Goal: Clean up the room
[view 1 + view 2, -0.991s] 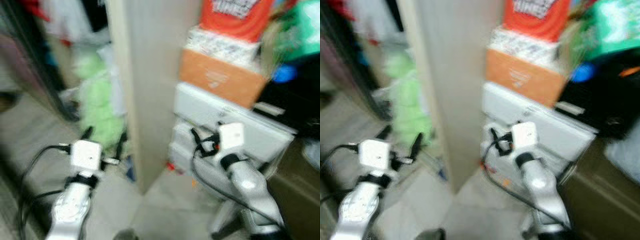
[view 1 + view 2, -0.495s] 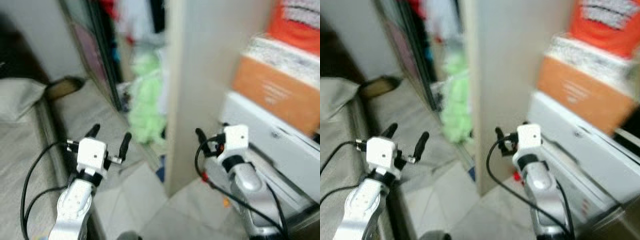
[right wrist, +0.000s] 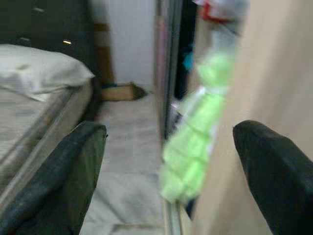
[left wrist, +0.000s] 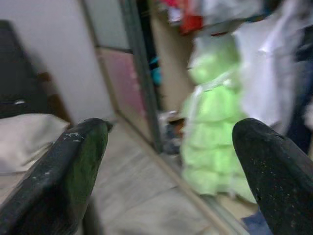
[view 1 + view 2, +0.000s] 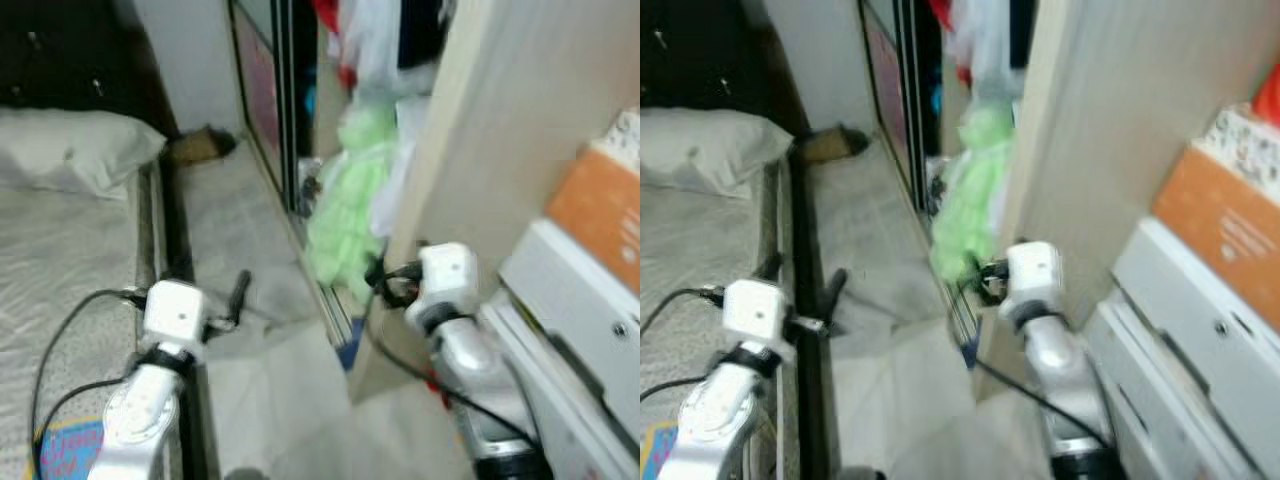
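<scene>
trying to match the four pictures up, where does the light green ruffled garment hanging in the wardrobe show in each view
Left eye view: light green ruffled garment, centre, above and between the two arms.
Right eye view: slightly left of centre, just above the right arm's wrist.
Left wrist view: right of middle, between the left gripper's fingers, nearer one.
Right wrist view: middle, between the right gripper's fingers.
Shared landmark: the dark sliding-door frame beside the garment, seen in all four.

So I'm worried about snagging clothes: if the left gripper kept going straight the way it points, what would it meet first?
Probably the light green garment hanging in the open closet, framed between the open left gripper fingers; only floor seems to lie before it, though blur leaves depth unclear.
</scene>
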`<state>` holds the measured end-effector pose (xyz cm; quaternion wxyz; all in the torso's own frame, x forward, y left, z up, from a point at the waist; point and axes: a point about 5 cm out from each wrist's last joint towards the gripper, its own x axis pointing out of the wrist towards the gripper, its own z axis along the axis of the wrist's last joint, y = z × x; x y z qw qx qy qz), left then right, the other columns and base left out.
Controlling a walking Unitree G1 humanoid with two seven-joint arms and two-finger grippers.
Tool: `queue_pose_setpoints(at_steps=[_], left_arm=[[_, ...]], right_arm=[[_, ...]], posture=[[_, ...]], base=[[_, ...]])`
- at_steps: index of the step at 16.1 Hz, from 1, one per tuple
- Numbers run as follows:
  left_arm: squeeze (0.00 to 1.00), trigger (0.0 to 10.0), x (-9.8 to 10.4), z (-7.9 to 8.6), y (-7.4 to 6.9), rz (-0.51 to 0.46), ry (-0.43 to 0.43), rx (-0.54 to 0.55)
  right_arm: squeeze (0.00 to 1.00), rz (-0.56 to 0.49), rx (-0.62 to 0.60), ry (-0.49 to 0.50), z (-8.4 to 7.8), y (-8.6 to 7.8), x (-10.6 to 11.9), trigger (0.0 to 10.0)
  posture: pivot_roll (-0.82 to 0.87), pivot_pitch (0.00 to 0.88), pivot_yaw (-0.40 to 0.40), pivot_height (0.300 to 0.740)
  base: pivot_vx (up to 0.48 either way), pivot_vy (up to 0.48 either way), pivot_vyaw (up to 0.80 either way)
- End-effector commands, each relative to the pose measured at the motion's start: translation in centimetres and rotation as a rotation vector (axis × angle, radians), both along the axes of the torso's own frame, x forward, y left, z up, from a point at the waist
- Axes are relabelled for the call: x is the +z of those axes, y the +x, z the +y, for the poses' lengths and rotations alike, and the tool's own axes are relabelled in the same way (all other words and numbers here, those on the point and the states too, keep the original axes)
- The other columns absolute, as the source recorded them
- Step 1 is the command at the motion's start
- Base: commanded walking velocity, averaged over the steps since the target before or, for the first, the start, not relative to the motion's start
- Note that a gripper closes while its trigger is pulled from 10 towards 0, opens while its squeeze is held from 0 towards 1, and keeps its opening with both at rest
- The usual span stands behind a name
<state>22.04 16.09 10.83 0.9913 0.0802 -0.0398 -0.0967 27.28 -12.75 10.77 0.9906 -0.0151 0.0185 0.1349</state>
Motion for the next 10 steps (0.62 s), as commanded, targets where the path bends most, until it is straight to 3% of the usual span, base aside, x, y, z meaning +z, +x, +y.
queue_pose_setpoints(at_steps=[1, 10], left_arm=[[0.00, 10.0, 0.1, -0.6, 0.0, -0.004, -0.008, -0.015], [0.00, 10.0, 0.0, -0.9, 0.4, 0.006, -0.022, -0.013]], right_arm=[[0.00, 0.000, -0.021, -0.020, -0.8, 0.1, 0.0, 10.0], [0.00, -0.029, -0.037, -0.007, -0.6, 1.2, 0.7, 10.0]], posture=[[0.00, 0.000, -0.037, 0.740], [-0.01, 0.001, -0.036, 0.740]], base=[[0.000, 0.000, 0.80], [0.000, 0.000, 0.80]])
